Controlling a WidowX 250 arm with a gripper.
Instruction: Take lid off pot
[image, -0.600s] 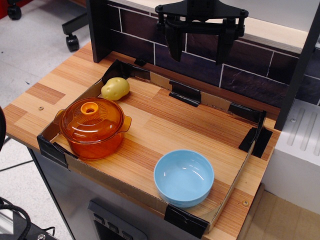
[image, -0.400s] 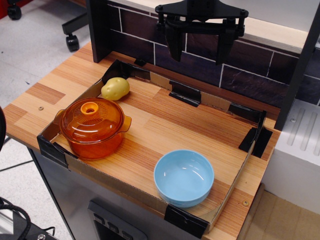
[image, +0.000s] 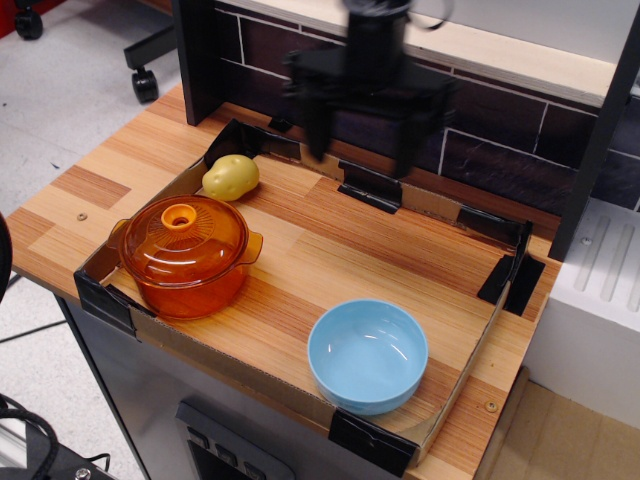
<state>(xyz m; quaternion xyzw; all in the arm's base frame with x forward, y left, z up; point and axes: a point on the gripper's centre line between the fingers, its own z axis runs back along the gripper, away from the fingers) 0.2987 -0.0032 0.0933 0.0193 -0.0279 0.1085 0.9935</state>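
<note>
Wooden plank table, low cardboard rim, dark brick wall behind | domed amber glass lid seated on round amber pot, front-left | black gripper blurred, fingers spread, empty, well apart up-right.

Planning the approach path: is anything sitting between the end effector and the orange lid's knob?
In the observation.image view, only the yellow potato sits near that line; otherwise bare wooden tabletop separates the black end effector from the translucent amber domed lid.
</note>
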